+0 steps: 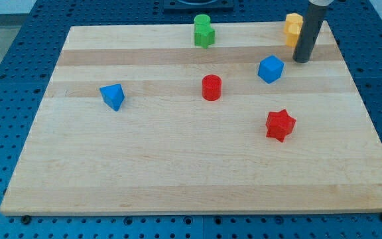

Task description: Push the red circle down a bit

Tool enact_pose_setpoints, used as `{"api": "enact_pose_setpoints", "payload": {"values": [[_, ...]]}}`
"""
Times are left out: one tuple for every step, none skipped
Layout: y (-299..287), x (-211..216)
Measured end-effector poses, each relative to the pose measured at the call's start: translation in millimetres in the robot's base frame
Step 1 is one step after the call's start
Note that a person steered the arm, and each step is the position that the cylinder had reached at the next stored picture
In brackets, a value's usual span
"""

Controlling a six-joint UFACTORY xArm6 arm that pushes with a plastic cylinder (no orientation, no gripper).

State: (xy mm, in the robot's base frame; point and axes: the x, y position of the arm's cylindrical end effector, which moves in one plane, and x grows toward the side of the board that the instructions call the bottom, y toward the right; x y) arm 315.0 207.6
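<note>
Red circle (211,87) sits mid-board, well apart from my tip (301,60). Rod stands upright near the top right corner, touching nothing, just beside the yellow block (292,28).

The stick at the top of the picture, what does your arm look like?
My arm ends in a plain, straight rod, dark grey and round like a thick pencil. It has no claws or fingers, and I see no cables or markings on it. My tip is blunt. The upper arm is cut off by the view's top.
</note>
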Motion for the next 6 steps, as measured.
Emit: {"api": "enact_pose_setpoints", "payload": {"values": [[0.0, 0.0], [13.9, 28.3], [17.4, 98.4], [-14.4, 120.4], [-75.7, 99.3], [-127.0, 69.1]]}}
